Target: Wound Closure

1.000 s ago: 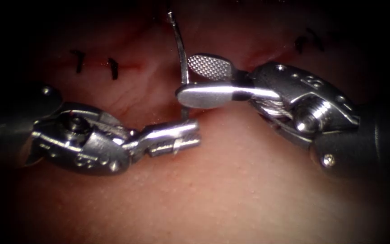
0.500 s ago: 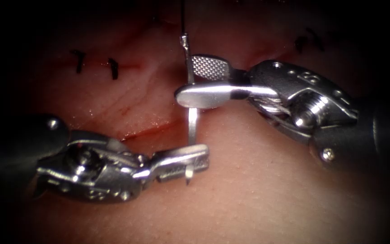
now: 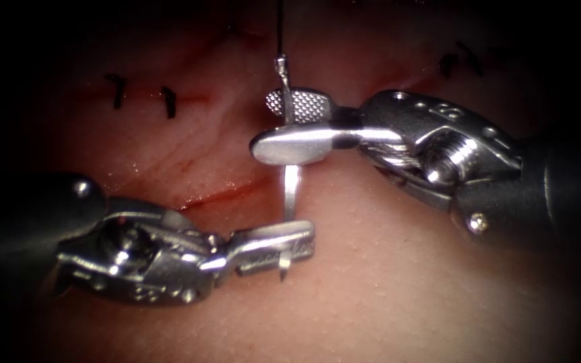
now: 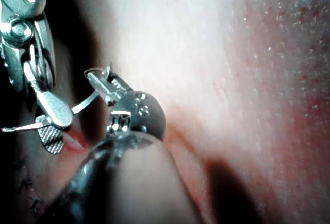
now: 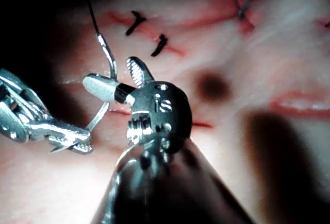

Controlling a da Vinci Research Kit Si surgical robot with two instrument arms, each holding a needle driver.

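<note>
Over the tissue (image 3: 384, 282), clear of it and just right of the cut (image 3: 216, 195), the left hand (image 3: 284, 247) is clamped on the needle (image 3: 290, 195) near its point, while the right hand (image 3: 290, 124) stands apart around the needle's upper shaft, thread (image 3: 280, 27) trailing upward.

Small stamped marks sit on the steel wrist housing of the right tool (image 3: 452, 111), too small to read.

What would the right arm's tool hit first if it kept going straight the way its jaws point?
Probably the curved steel needle, which already lies between the open jaws of the right tool; beyond it, pink tissue, though depth is unclear.
</note>
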